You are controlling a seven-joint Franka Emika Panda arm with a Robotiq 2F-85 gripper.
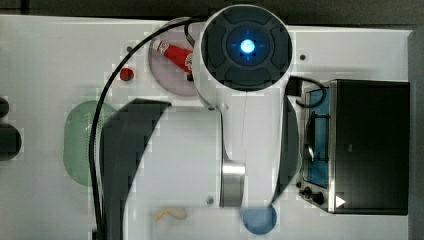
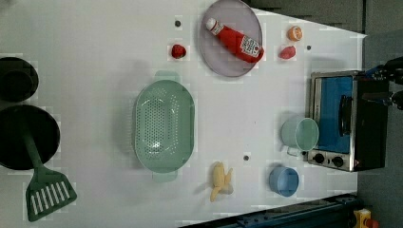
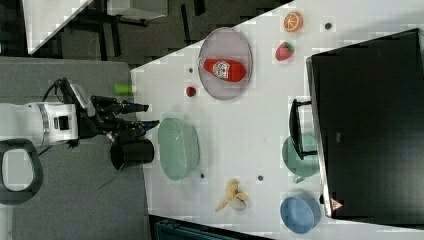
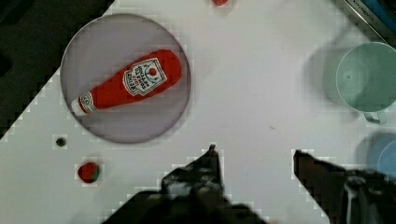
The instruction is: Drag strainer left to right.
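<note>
The gripper (image 4: 254, 156) fills the wrist view's foreground, fingers parted, holding nothing, above bare table (image 4: 243, 93). In the left view the strainer (image 2: 164, 126) lies mid-table, long axis running up-down, tab handles at both ends. The top view's arm hides part of it; the left view shows a banana (image 2: 221, 180) beside it.

Pale mint-green oval strainer (image 2: 164, 126), perforated with small holes, 2 small tab handles on its ends. Sits upright, empty, on the white worktop (image 2: 95, 57), toward the left view's left.
</note>
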